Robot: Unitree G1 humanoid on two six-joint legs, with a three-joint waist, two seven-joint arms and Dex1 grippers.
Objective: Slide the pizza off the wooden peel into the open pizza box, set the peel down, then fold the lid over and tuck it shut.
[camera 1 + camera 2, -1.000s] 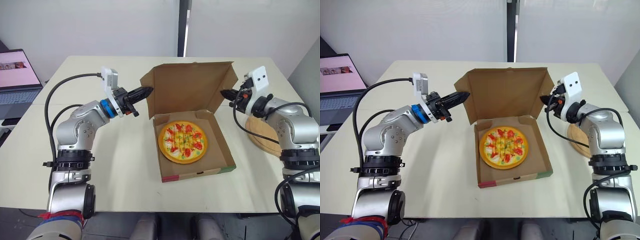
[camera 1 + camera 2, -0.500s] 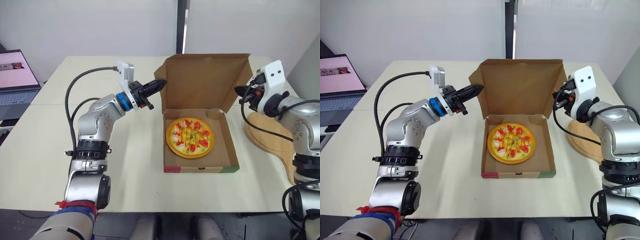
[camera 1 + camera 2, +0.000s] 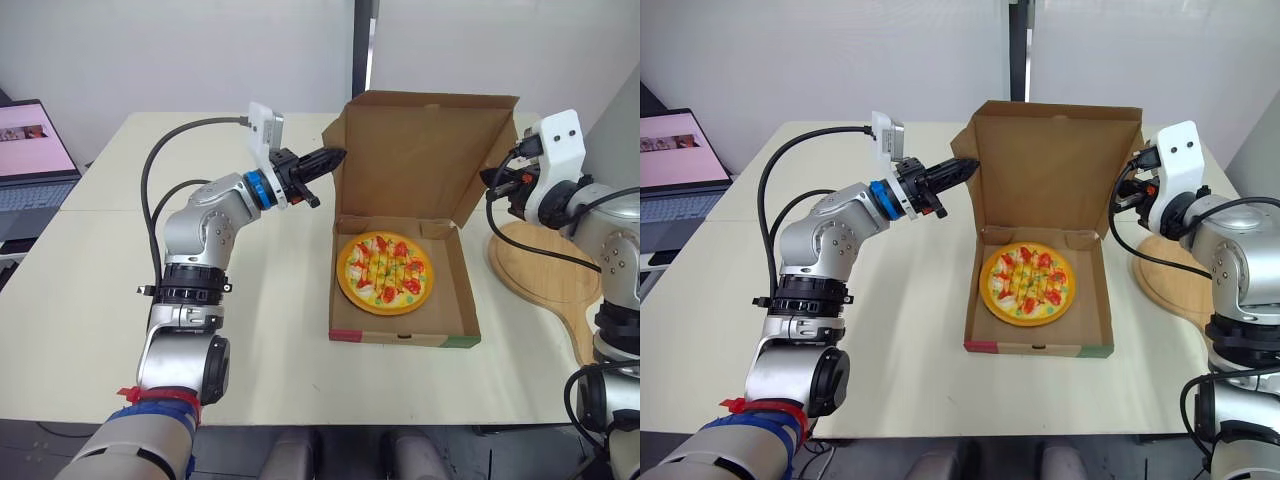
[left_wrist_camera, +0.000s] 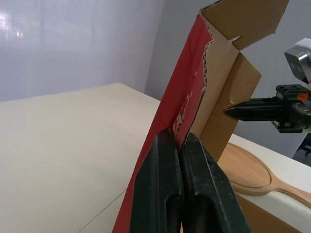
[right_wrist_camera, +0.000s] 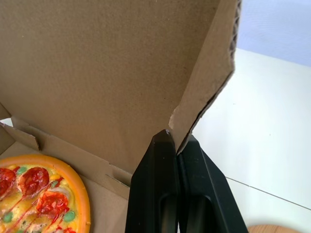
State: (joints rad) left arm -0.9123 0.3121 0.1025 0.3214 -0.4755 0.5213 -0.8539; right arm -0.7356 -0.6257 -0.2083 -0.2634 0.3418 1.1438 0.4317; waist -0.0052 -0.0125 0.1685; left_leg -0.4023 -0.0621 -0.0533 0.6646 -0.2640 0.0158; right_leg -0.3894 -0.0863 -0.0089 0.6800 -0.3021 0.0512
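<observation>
Brown box (image 3: 400, 338), lid (image 3: 415, 160) upright, pizza (image 3: 385, 272) inside.
Left tool (image 4: 181, 138), right tool (image 5: 176, 138) clamped on lid flaps; peel (image 3: 540, 270) handle points nearward.

2 silver arms (image 3: 205, 225), looping black cables (image 3: 152, 170), white wrist cameras (image 3: 265, 124), blue wrist ring (image 3: 258, 187), black gripper fingers (image 4: 167, 184)

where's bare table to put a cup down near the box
Bare table: in front of the box to the near edge, and between box and laptop. Crowded: between box and peel, and at the lid, pinched by left gripper and right gripper.
</observation>
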